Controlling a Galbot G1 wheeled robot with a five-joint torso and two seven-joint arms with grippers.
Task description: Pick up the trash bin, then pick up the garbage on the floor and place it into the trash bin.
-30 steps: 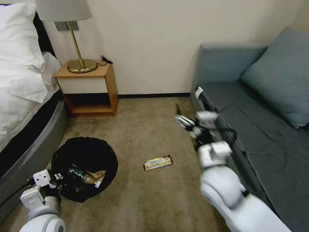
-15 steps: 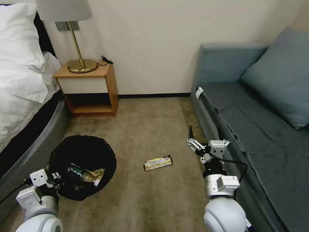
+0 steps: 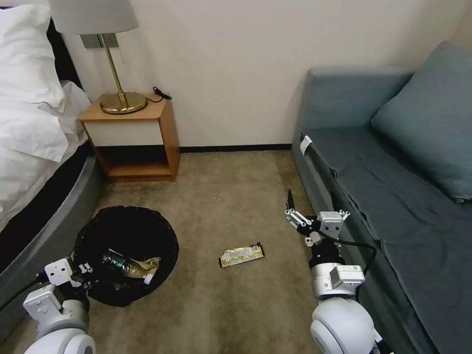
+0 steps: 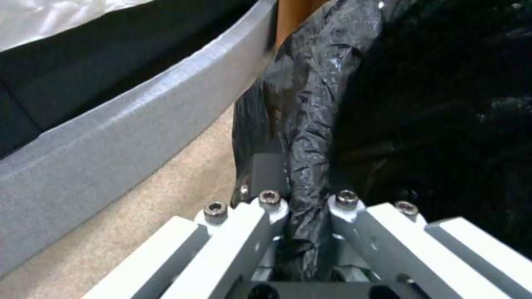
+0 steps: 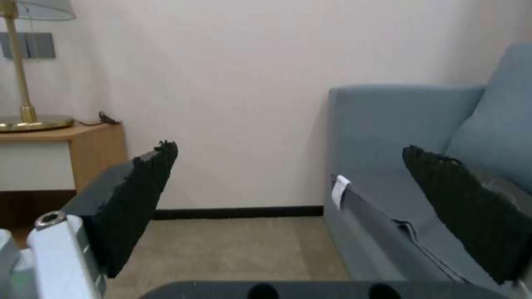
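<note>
Right gripper [image 3: 301, 215], pads spread wide and empty, hangs beside the sofa [image 3: 393, 196], near the snack wrapper [image 3: 241, 254] lying flat on carpet. Approach from above, pinch across its narrow width. Left gripper [image 4: 302, 216] clamps the trash bin [image 3: 128, 255] liner rim by the bed.

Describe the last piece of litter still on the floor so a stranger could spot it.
Between the blue-grey fabric sofa and the round black-bagged trash bin, look at the beige carpet. There lies a flat gold-and-black snack wrapper, alone; the other litter sits in the bin.
</note>
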